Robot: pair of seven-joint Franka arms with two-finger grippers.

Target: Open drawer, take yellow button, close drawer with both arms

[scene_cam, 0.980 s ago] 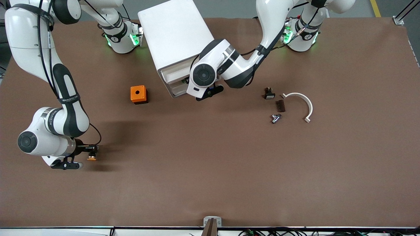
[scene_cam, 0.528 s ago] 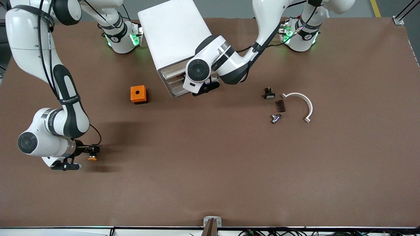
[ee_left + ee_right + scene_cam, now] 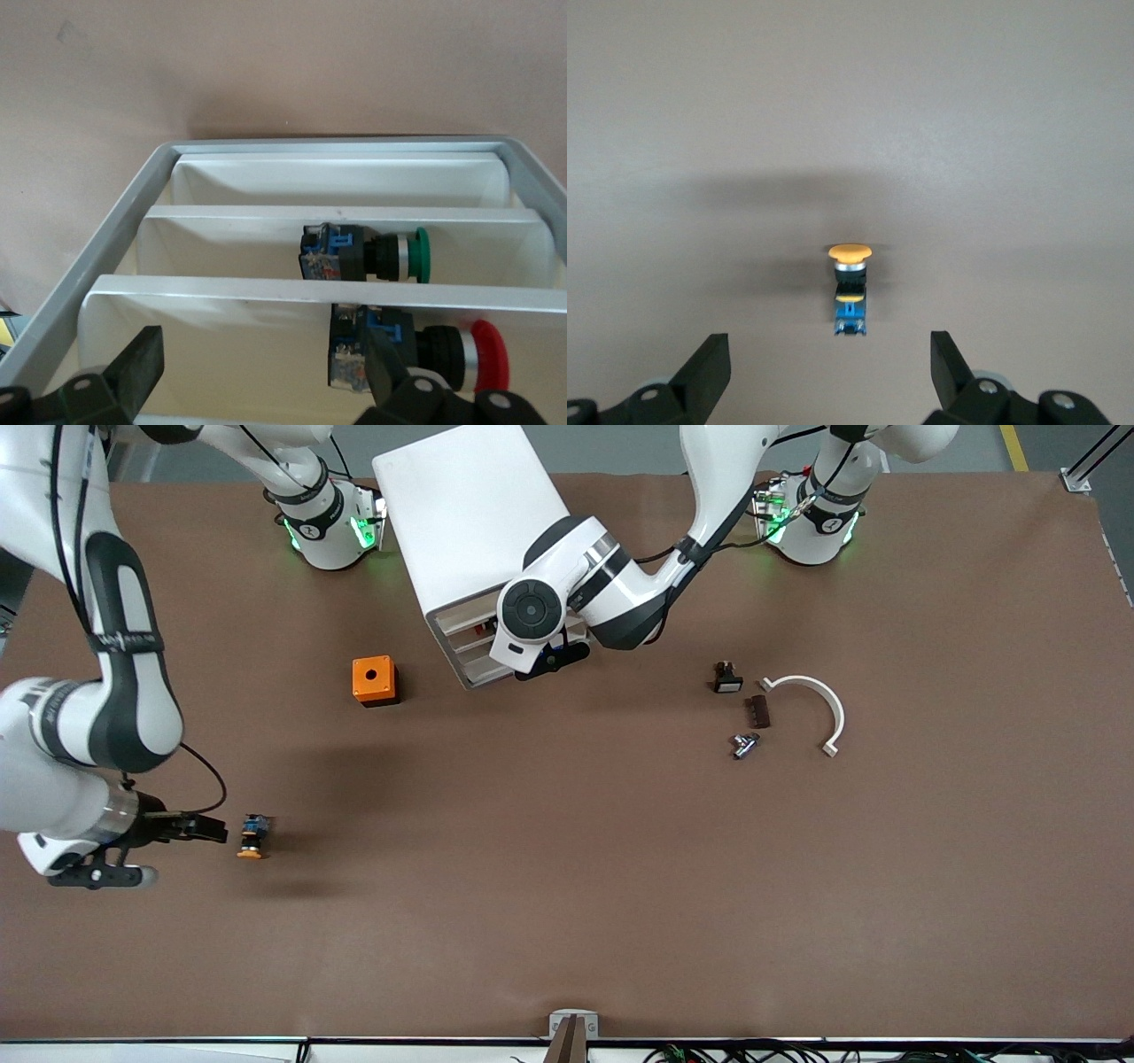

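Observation:
The button [image 3: 252,838], with orange-yellow cap and black-and-blue body, lies on the table near the right arm's end; it also shows in the right wrist view [image 3: 850,288]. My right gripper [image 3: 213,832] is open and empty high above it, fingers apart with the button ahead of them [image 3: 828,354]. The white cabinet [image 3: 469,514] stands at the back. Its top drawer [image 3: 465,613] looks pushed in. My left gripper [image 3: 547,662] is at the cabinet's front, open and holding nothing [image 3: 263,354].
An orange cube with a black hole [image 3: 375,680] sits near the cabinet. A black switch [image 3: 726,679], a brown piece [image 3: 757,710], a metal fitting [image 3: 744,744] and a white curved strip [image 3: 819,700] lie toward the left arm's end. Lower drawers hold a green button [image 3: 372,255] and a red one [image 3: 416,354].
My right gripper let go of the button and rose up from it, well above the table. My left gripper moved in toward the cabinet, and the top drawer slid in.

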